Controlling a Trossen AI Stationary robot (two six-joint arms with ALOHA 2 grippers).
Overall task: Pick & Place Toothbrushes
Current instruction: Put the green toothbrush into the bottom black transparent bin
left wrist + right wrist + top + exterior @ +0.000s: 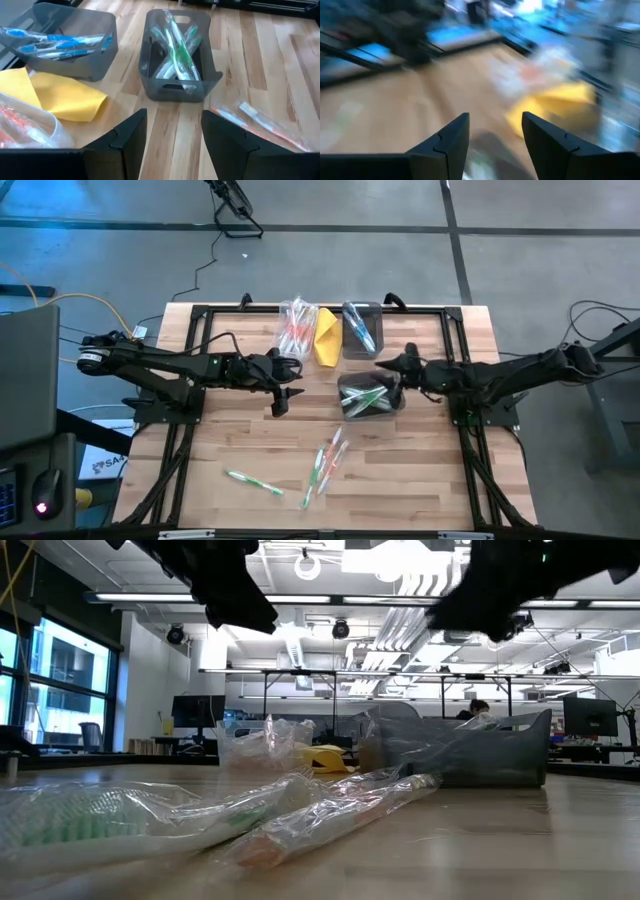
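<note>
Left gripper [281, 388] is hovering wide and empty beside the green toothbrushes' bin [368, 396]; right gripper [385, 366], also wide, is hanging just above it.

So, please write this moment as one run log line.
left gripper: open, empty | right gripper: open, over green toothbrush bin | loose toothbrushes: on table

Loose toothbrushes [325, 463] lie on the table [420, 470], nearer than all three bins [368, 397].
</note>
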